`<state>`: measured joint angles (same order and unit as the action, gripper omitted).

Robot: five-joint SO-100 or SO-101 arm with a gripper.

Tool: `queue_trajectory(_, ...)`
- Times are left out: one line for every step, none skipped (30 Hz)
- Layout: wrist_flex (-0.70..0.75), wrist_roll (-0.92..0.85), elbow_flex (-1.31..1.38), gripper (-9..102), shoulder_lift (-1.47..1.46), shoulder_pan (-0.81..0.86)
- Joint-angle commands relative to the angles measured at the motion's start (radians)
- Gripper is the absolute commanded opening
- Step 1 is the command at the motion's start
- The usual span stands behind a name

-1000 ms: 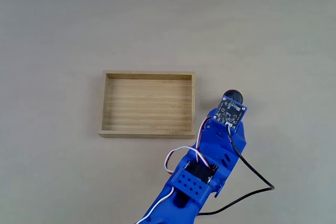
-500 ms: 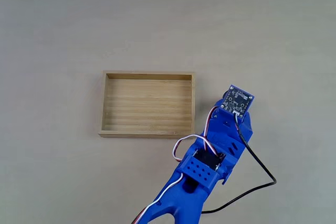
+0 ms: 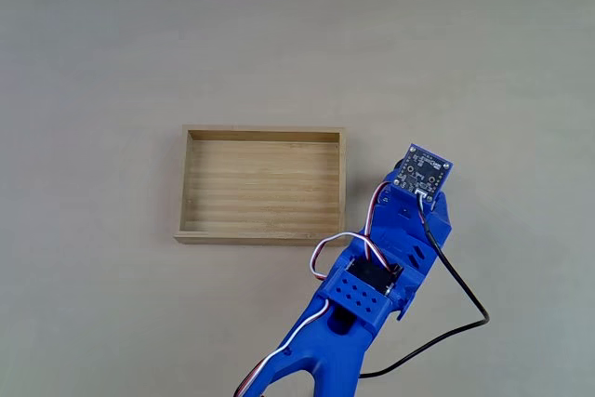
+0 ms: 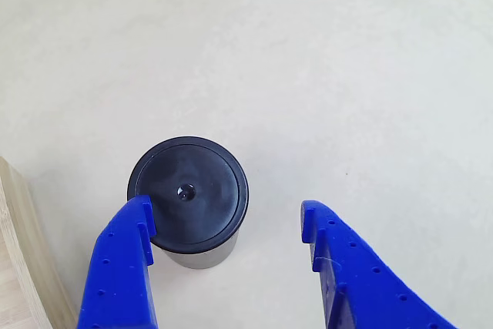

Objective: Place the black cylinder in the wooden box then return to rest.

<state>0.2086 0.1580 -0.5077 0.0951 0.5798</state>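
The black cylinder (image 4: 187, 196) stands upright on the table, its round flat top with a centre dimple facing the other view. My blue gripper (image 4: 227, 225) is open around it: the left finger (image 4: 127, 260) touches or nearly touches the cylinder's side, and the right finger (image 4: 339, 267) stands well apart. In the fixed view the blue arm (image 3: 376, 276) reaches up from the bottom edge, and its camera board (image 3: 423, 170) covers the cylinder. The wooden box (image 3: 262, 186) lies empty just left of the arm; its corner (image 4: 19, 252) shows at the left edge of the other view.
A black cable (image 3: 446, 323) loops over the table to the right of the arm. The pale tabletop (image 3: 297, 34) stretches bare beyond the box and the arm.
The arm has reached further forward and slightly right in the fixed view. The cylinder, visible past the camera board a second ago, is now covered by it.
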Motion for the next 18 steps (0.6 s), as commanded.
queue_trajectory(-0.031, 0.003, 0.066, 28, -0.08, 0.003)
queue_trajectory(-0.031, 0.0, 0.064, 28, -0.094, 0.005)
queue_trajectory(-0.031, -0.003, 0.063, 28, -0.107, 0.005)
queue_trajectory(-0.031, -0.005, 0.06, 28, -0.121, 0.003)
queue_trajectory(-0.031, -0.008, 0.058, 28, -0.135, 0.0)
queue_trajectory(-0.031, -0.014, 0.057, 28, -0.147, -0.003)
queue_trajectory(-0.031, -0.017, 0.054, 28, -0.161, -0.008)
queue_trajectory(-0.031, -0.017, 0.049, 28, -0.175, -0.012)
queue_trajectory(-0.031, -0.017, 0.044, 28, -0.186, -0.018)
queue_trajectory(-0.031, -0.018, 0.04, 28, -0.198, -0.021)
queue_trajectory(-0.031, -0.021, 0.037, 28, -0.21, -0.026)
queue_trajectory(-0.031, -0.025, 0.034, 28, -0.221, -0.031)
queue_trajectory(-0.031, -0.026, 0.028, 28, -0.227, -0.034)
queue_trajectory(-0.031, -0.026, 0.025, 28, -0.23, -0.038)
queue_trajectory(-0.031, -0.026, 0.02, 28, -0.229, -0.041)
queue_trajectory(-0.031, -0.026, 0.014, 28, -0.225, -0.046)
queue_trajectory(-0.031, -0.026, 0.006, 28, -0.219, -0.051)
queue_trajectory(-0.031, -0.025, 0.002, 28, -0.216, -0.055)
